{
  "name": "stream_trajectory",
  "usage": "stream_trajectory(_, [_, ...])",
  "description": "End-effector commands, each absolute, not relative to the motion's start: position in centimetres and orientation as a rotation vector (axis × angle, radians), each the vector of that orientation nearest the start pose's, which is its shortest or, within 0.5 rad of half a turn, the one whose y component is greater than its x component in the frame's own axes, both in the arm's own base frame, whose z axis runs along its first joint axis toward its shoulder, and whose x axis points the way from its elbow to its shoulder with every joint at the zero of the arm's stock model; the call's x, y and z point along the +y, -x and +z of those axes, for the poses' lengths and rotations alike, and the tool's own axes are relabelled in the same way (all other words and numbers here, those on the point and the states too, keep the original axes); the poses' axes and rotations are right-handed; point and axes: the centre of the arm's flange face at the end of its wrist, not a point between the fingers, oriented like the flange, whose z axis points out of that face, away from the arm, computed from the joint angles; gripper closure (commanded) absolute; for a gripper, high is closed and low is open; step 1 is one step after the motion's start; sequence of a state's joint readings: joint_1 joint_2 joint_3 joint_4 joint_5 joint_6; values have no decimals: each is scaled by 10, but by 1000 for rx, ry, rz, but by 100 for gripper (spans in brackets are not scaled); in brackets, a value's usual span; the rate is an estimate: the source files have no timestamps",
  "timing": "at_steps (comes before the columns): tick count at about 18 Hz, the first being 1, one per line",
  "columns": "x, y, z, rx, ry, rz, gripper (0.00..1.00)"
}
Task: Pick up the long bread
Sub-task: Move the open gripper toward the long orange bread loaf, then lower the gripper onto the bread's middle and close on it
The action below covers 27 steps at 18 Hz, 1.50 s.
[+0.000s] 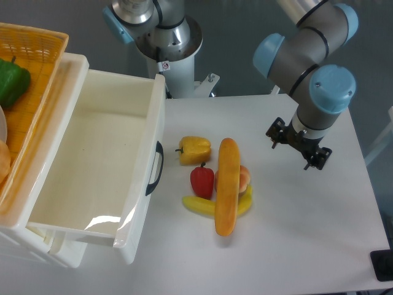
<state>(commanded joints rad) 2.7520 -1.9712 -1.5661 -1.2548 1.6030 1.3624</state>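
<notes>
The long bread [226,186] hides most of a bun [244,179] and the banana's [202,205] middle — the tool is wide open.
</notes>
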Motion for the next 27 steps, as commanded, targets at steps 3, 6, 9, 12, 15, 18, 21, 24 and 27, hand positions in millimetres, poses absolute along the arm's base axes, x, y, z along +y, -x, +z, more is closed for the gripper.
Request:
stream_trajectory(3, [358, 525, 301, 112, 3190, -82, 0])
stream_trajectory(6, [353, 522, 311, 75, 3186, -69, 0])
stream_trajectory(9, [354, 512, 301, -27, 3196, -103, 0])
stream_trajectory(12, [376, 503, 295, -226, 3164, -121, 0])
stream_trajectory(15, [400, 501, 279, -283, 3159, -147, 0])
stream_trajectory(18, [407, 498, 273, -311, 3159, -163, 0])
stream_trajectory(21, [417, 499, 271, -315, 3105, -208, 0])
stream_trajectory(24, [429, 499, 268, -296, 3088, -224, 0])
stream_trajectory(27, [441, 493, 253, -270, 3097, -256, 0])
